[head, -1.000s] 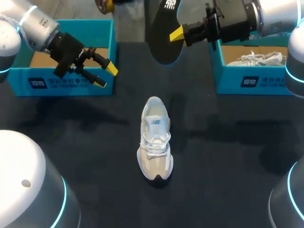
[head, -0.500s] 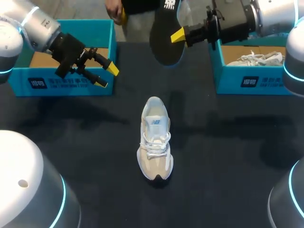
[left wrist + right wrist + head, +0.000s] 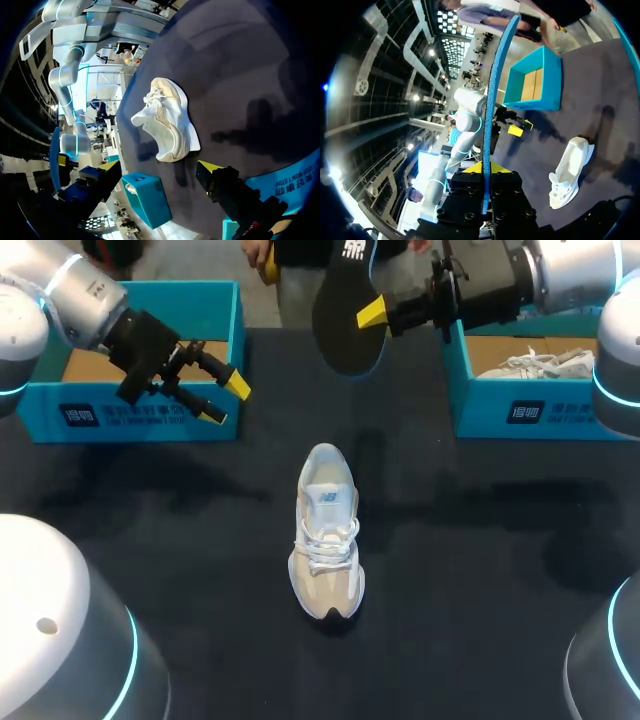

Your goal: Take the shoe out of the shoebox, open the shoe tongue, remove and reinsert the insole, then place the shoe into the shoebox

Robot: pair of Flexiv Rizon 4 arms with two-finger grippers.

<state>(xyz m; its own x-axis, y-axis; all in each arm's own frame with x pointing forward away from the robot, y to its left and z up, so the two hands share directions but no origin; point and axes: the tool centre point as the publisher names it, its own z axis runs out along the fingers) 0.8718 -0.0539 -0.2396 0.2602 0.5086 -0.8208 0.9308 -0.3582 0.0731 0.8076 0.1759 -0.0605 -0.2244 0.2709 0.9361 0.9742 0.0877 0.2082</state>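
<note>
Here the insole [image 3: 340, 340] hung in the air over the far side of the table, its edge pinched between the yellow-tipped fingers of our right gripper [image 3: 366, 312]. The shoe [image 3: 326, 532] sat on its sole mid-table, well apart from both. We judged the insole light, thin and floppy, so a firm pinch near one end would let the free end feed into the shoe. Our left gripper [image 3: 225, 398] stood spread and empty by the front wall of the left shoebox [image 3: 100, 420].

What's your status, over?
Right gripper shut on insole, held high. Left gripper open, empty, by left shoebox. Shoe upright on table, nothing blocking it.
</note>
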